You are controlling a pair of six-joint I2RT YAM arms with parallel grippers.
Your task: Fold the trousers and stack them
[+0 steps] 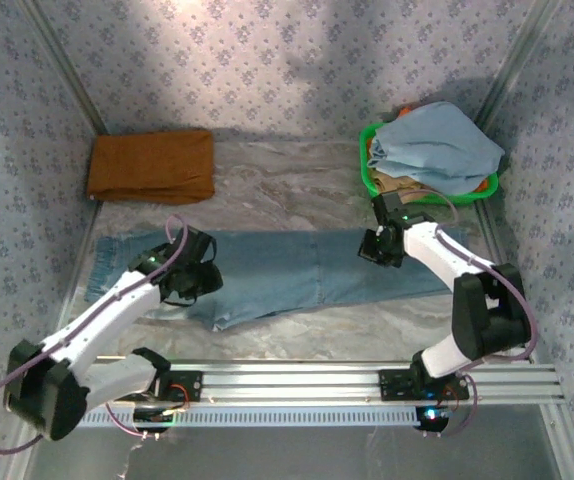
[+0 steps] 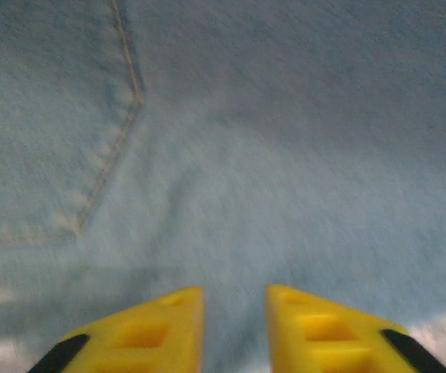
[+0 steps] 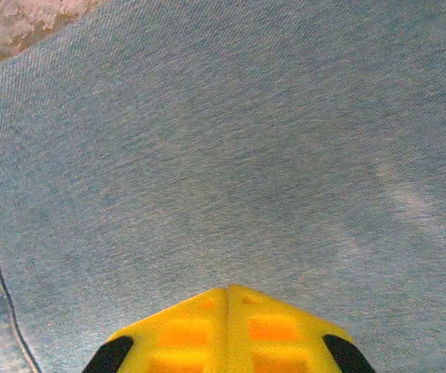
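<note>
Jeans (image 1: 297, 268) lie with their long axis left-right. Left gripper (image 2: 234, 292), fingers slightly apart, hovers over the left part; right gripper (image 3: 228, 289), fingers together, over the right.

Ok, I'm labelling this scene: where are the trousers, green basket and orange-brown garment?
trousers (image 1: 287, 270), top view, mid-leg fabric
green basket (image 1: 365, 170), top view, left rim
orange-brown garment (image 1: 152, 166), top view, centre
</note>
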